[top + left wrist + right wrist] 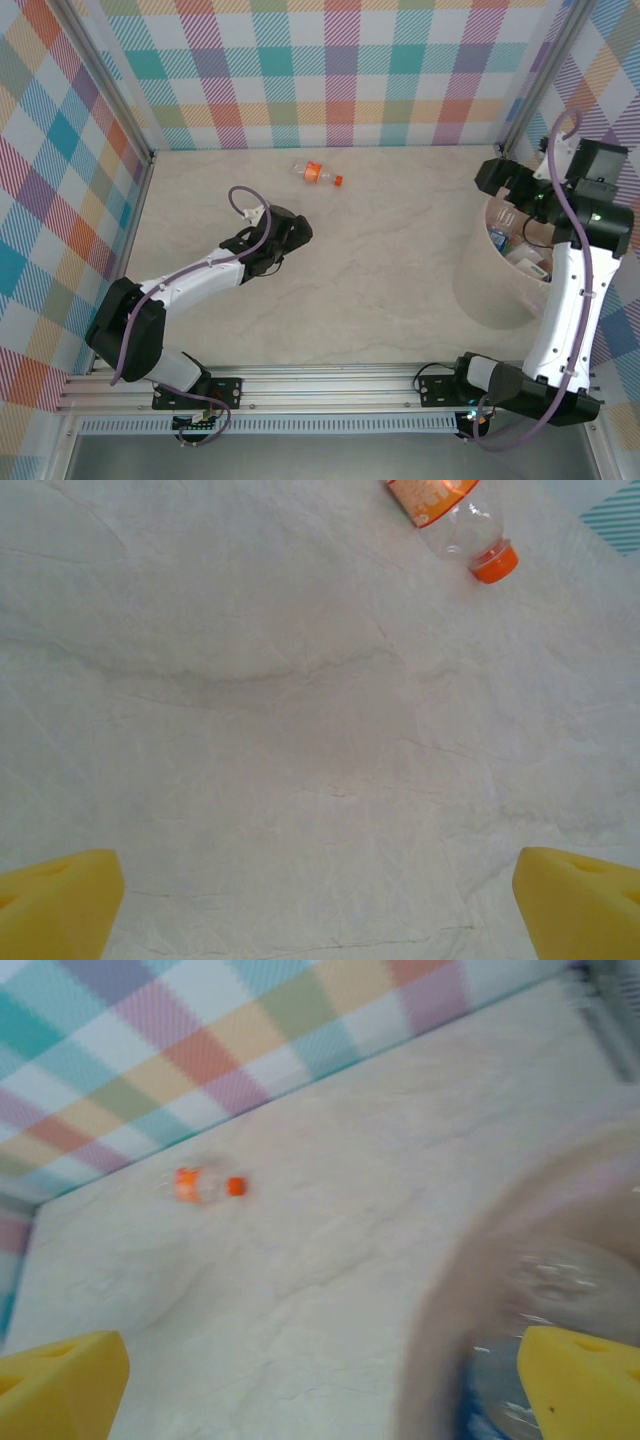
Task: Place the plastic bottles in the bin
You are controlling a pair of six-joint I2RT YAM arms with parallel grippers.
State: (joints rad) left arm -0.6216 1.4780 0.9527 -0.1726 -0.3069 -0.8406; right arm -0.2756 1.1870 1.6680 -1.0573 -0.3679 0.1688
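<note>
One orange-labelled bottle (318, 174) lies on its side on the table (400, 300), near the back wall and well apart from the bin (478, 295). Left gripper (285, 235) sits low over the table just short of it, fingers (55, 905) spread wide with nothing between them. In the left wrist view the bottle is ahead and off to the right of the gap, not between the fingers. Right gripper (502, 185) hangs over the bin's far rim, fingers (580, 1385) also released and empty. Several bottles (515, 242) lie inside the bin, below it.
</note>
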